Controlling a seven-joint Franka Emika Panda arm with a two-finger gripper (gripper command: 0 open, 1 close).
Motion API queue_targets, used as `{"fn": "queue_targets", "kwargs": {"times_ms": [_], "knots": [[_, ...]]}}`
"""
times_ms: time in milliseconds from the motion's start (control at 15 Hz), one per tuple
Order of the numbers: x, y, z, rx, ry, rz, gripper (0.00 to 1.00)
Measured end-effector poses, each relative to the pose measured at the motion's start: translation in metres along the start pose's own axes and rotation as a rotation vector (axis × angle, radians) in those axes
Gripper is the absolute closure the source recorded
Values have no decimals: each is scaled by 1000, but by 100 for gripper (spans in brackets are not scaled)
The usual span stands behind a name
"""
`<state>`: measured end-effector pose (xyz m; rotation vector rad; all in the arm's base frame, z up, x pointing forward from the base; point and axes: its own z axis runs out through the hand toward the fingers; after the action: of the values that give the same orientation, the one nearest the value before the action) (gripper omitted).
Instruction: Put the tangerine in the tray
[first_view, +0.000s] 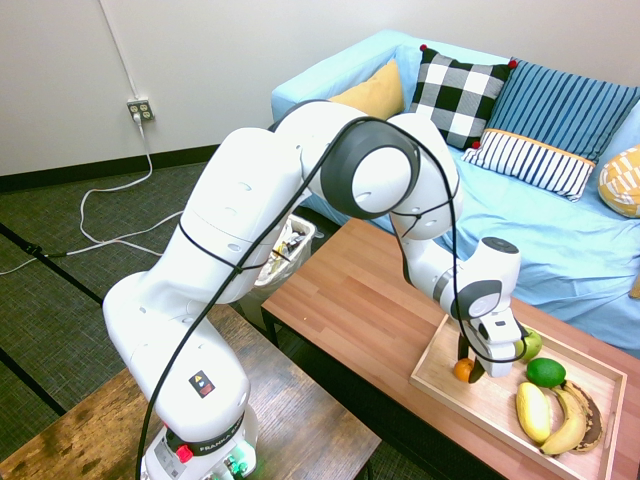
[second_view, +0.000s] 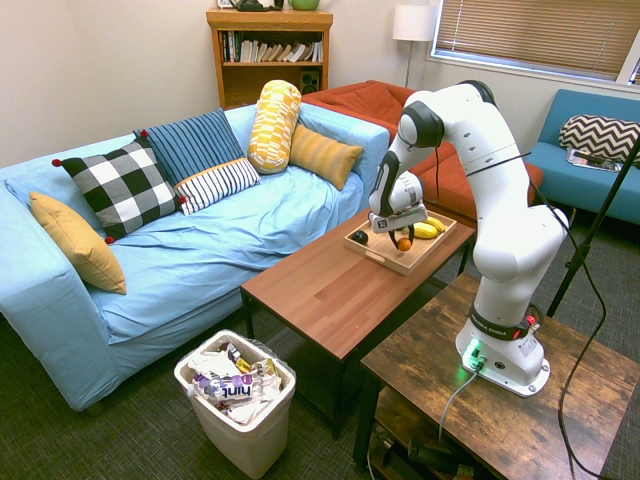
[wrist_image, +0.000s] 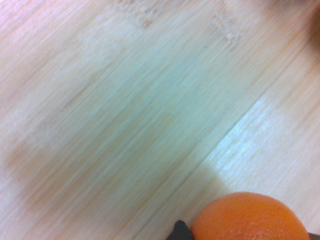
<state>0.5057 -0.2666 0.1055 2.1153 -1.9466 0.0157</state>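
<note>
Just inside the tray's (first_view: 432, 352) near rim, the claw (first_view: 468, 370) grips the tangerine (first_view: 462, 369), bare wood around it

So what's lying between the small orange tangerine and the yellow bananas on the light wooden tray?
Nothing: in the first exterior view, bare light wood of the tray separates the tangerine, held in the gripper, from the bananas.

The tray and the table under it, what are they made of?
The tray looks like pale, matte wood, maybe bamboo: the wrist view shows fine straight grain and joined strips. The table looks like darker reddish-brown wood or a smooth veneer; its plank lines show.
</note>
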Motion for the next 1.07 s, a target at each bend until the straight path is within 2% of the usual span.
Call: {"fn": "queue_targets", "kwargs": {"times_ms": [333, 400, 1067], "knots": [[1, -6, 11, -2, -8, 12, 100], [2, -6, 11, -1, -10, 10, 0], [4, -6, 9, 12, -20, -16, 0]]}}
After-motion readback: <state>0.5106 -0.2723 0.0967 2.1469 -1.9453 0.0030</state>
